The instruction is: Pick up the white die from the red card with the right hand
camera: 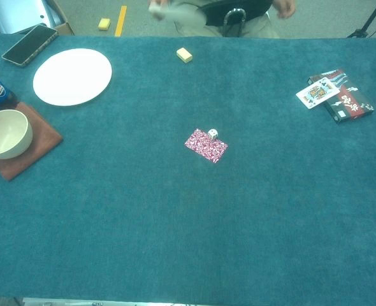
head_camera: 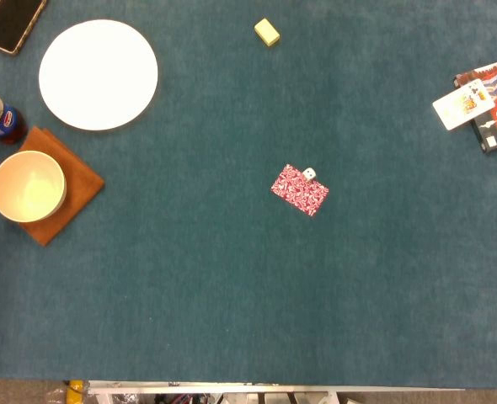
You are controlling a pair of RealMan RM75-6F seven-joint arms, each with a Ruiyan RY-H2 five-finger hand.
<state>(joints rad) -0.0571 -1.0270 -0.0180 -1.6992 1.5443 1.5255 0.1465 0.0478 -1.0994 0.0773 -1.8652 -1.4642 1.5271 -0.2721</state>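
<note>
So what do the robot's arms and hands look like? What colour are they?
I can't tell you: neither arm nor hand shows in the head view or the chest view. Only the teal table appears, with the white die sitting on the red card, so colours, cables and markings stay unknown.

White plate (head_camera: 98, 74), bowl (head_camera: 28, 185) on brown cloth (head_camera: 73, 189), phone (head_camera: 13, 23).

Teal felt table (camera: 175, 223), grey floor (camera: 156, 22) beyond
</note>
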